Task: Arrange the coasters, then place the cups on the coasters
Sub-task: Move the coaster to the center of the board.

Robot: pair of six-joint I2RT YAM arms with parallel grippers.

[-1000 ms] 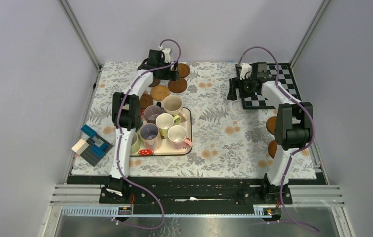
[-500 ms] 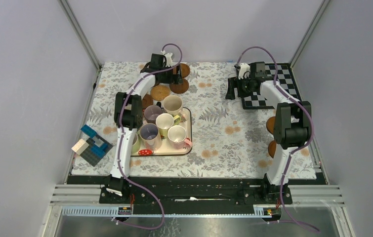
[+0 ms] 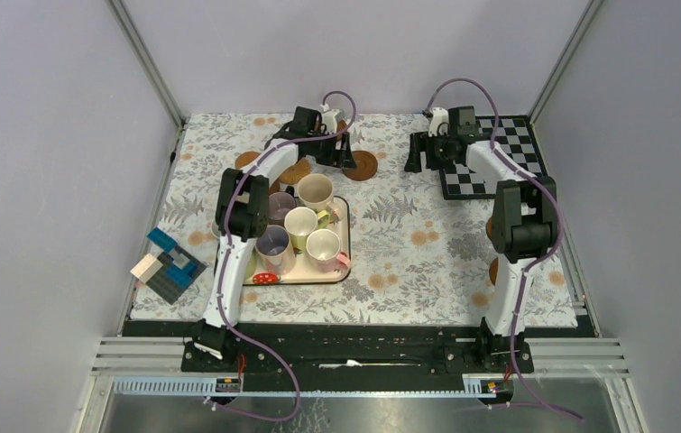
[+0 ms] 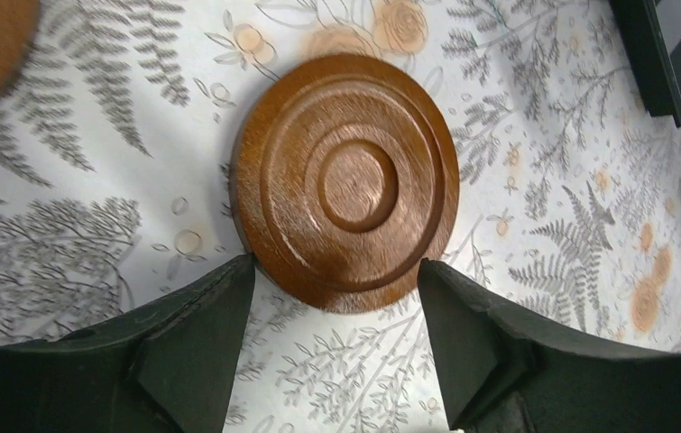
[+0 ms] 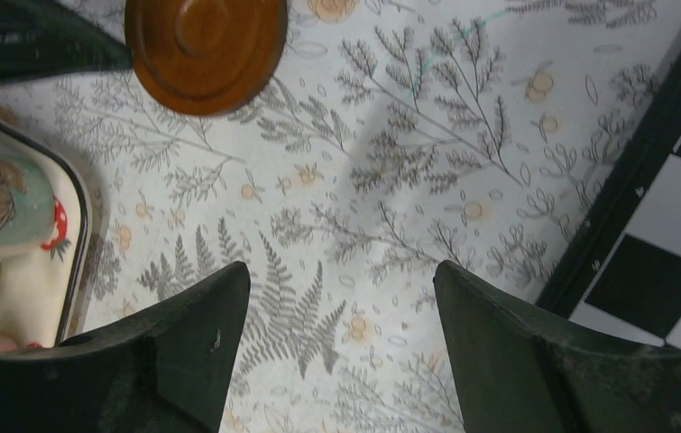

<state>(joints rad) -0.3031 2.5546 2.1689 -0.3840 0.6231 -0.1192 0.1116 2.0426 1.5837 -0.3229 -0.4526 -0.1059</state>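
Covering the table [image 3: 409,234] is a cloth printed with ferns and flowers. Far to the right of the tray, at the back corner, lies a checkerboard mat [image 3: 521,144]. The tray [image 3: 300,276] itself, cream with a dark rim, sits left of the middle. To the left of the tray lies a small pile of blocks [image 3: 167,263].

Behind the tray, the left hand [image 4: 336,266] is low over the cloth. Its fingers are spread wide, with their tips at either side of the near rim of a dark coaster [image 4: 345,180]; whether they squeeze it I cannot tell. The right hand [image 5: 341,271] hangs between the tray and the mat, wide open, with only bare cloth between its fingers.

Six cups [image 3: 316,191] stand close together on the tray, none on a coaster. The dark coaster lies flat on the cloth just behind the tray's far right corner. Two paler coasters [image 3: 296,171] lie behind the tray's far left corner, one partly hidden by the left arm. Two other coasters [image 3: 494,230] lie well to the tray's right, half hidden behind the right arm.
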